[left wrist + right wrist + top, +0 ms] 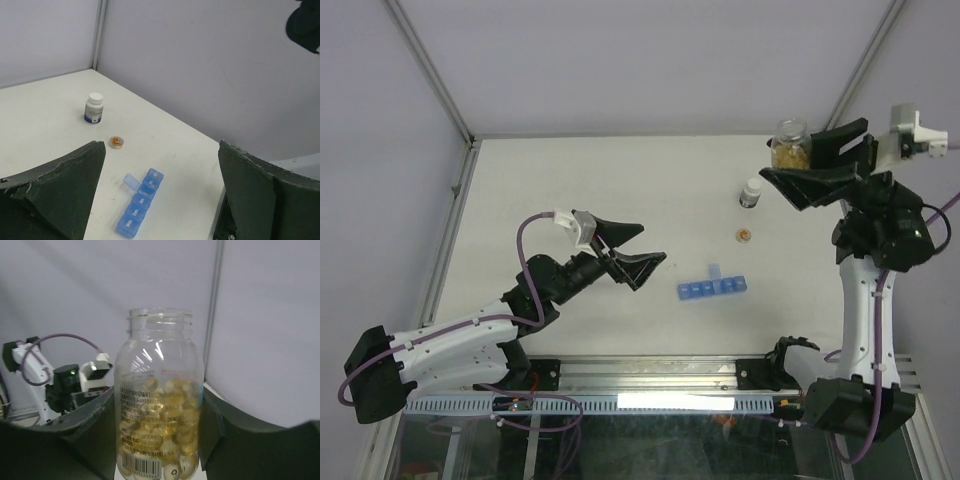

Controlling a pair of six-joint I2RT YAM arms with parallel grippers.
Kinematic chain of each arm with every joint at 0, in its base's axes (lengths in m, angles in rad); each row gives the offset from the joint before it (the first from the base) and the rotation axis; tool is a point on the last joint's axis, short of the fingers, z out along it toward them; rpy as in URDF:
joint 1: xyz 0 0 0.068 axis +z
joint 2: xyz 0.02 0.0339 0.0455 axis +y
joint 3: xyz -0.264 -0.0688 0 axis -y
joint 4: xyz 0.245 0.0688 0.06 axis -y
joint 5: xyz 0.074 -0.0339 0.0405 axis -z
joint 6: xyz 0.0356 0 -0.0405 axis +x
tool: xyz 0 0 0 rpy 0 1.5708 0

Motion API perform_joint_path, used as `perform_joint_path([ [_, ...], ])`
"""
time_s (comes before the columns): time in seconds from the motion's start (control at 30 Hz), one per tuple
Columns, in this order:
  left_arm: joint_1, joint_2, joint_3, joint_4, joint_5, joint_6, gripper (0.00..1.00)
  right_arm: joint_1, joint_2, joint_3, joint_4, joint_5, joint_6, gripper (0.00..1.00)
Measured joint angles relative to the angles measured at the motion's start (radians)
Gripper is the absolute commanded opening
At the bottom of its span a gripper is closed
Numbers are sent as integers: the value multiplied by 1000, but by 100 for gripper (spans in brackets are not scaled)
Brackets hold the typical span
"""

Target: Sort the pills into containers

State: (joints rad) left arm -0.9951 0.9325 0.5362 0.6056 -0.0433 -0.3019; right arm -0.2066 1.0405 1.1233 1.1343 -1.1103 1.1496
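The containers, a blue pill organizer point(712, 288) point(140, 205), lie in a row on the white table, with one lid flipped open. Orange pills point(744, 236) point(116, 141) sit in a small round dish beyond it. My left gripper point(630, 256) point(161, 150) hovers open to the organizer's left, with nothing between its fingers. My right gripper point(812, 160) point(159, 440) is raised at the far right. It is shut on an uncapped clear bottle point(790, 145) point(160, 400) that stands upright and is about half full of golden capsules.
A small white-capped bottle point(750, 193) point(94, 108) with a dark band stands just beyond the dish. Grey walls close the table's back and sides. A metal rail point(650, 375) runs along the near edge.
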Motion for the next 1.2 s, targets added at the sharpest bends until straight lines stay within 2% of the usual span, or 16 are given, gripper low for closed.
perform_joint_path([
  [0.07,0,-18,-10,2,2,2,99,0,-49,39,70,-12,57,0],
  [0.17,0,-26,-11,10,19,4,99,-56,-108,164,-64,15,27,0],
  [0.23,0,-25,-11,4,27,5,99,-111,-121,203,-44,66,80,0],
  [0.33,0,-25,-11,0,30,10,99,-142,-117,164,181,77,229,0],
  [0.4,0,-23,-11,2,30,14,99,-147,-118,143,163,69,222,0],
  [0.47,0,-11,-10,6,34,19,99,-159,-116,145,37,77,163,0],
  [0.5,0,0,-7,7,41,24,99,-167,-107,139,25,84,175,0],
  [0.6,0,42,3,8,72,56,99,-163,-43,114,127,60,204,0],
  [0.63,2,58,5,10,78,71,99,-160,-38,114,71,50,135,0],
  [0.7,12,98,8,28,92,100,99,-145,-22,142,-229,51,-87,0],
  [0.8,51,166,13,52,129,126,99,-32,25,150,-490,-1,-343,0],
  [0.87,90,206,13,68,142,138,99,85,18,77,-721,-32,-618,0],
  [0.97,150,242,10,104,151,139,99,177,-2,-7,-1092,-56,-1008,0],
  [1.1,206,293,-10,211,148,141,99,192,-21,-90,-1474,-63,-1514,0],
  [1.2,211,367,-2,241,149,163,99,192,-35,-156,-1632,-24,-1791,0],
])
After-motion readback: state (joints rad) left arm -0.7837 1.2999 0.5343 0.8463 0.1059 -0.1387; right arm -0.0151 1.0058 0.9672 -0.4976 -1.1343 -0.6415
